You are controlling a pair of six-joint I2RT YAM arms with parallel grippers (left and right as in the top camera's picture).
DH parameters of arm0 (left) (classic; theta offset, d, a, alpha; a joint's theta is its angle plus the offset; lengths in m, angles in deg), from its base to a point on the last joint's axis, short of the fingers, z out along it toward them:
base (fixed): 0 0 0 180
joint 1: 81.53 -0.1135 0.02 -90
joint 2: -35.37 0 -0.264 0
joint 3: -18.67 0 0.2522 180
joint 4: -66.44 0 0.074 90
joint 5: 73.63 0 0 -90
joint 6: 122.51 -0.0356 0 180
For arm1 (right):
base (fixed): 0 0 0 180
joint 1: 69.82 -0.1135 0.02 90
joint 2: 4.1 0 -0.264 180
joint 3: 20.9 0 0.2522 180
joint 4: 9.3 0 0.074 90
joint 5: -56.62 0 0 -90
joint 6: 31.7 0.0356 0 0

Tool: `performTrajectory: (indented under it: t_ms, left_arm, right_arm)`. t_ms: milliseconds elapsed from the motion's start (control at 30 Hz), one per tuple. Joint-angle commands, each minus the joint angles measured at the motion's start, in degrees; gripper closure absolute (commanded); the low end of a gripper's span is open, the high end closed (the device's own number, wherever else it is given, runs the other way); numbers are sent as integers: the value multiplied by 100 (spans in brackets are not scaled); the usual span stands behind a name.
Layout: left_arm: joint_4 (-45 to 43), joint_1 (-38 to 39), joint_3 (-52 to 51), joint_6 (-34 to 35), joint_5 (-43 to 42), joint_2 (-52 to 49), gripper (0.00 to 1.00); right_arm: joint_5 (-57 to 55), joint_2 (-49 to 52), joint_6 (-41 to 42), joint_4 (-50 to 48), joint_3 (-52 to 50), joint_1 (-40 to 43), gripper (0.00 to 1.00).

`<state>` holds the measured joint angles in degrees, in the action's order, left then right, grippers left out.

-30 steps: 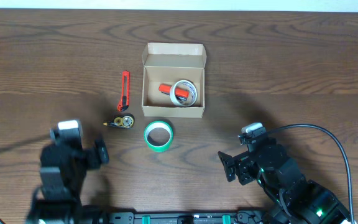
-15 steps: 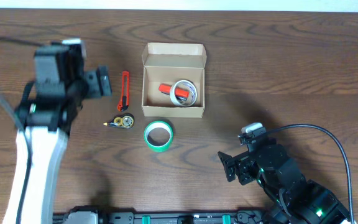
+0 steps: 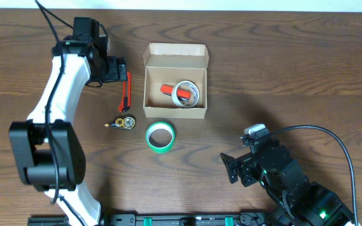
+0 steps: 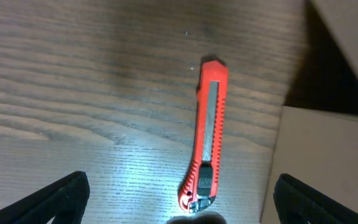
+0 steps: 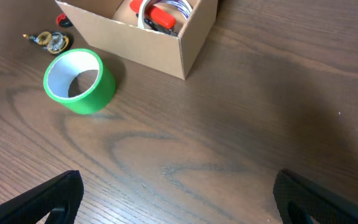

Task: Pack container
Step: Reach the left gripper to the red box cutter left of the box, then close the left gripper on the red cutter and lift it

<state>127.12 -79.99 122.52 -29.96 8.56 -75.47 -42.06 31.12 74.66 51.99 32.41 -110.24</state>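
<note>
The tan cardboard container point(image 3: 175, 81) stands open at the table's middle, lid flap up at the back; its wall also shows in the right wrist view point(image 5: 135, 37) and its corner in the left wrist view point(image 4: 328, 162). Inside lie a clear tape roll point(image 3: 186, 92) and a red item point(image 3: 168, 90). A red utility knife point(image 3: 126, 91) lies left of the box, also in the left wrist view point(image 4: 206, 137). A green tape roll point(image 3: 160, 136) lies in front of the box. My left gripper point(image 3: 120, 69) is open, above the knife's far end. My right gripper point(image 3: 234, 169) is open and empty at the front right.
A small black and gold object point(image 3: 123, 123) lies below the knife, left of the green tape roll; it also shows in the right wrist view point(image 5: 50, 40). The table is dark wood point(image 3: 294, 75).
My left arm has swung from the front left up to the far left and then right, so its gripper now hangs over the knife. The right arm has not moved.
</note>
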Motion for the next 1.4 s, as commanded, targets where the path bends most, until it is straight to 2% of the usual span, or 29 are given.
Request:
performTrajectory:
  t_ms: [0, 467, 1200, 1233, 1367]
  left_arm:
    - [188, 76, 461, -168, -26, -352, 4]
    - [411, 234, 787, -214, -20, -1220, 4]
    - [627, 461, 789, -214, -11, -1714, 0]
    - [643, 461, 791, -214, -13, -1725, 5]
    - [713, 479, 791, -168, 87, -1742, 11]
  right_arm:
    - [-52, -2, 96, 4, -2, -90, 1]
    - [-52, -2, 96, 4, -2, -90, 1]
    - [-52, -2, 96, 4, -2, -90, 1]
    - [-52, -2, 96, 4, -2, -90, 1]
    - [-52, -2, 96, 4, -2, -90, 1]
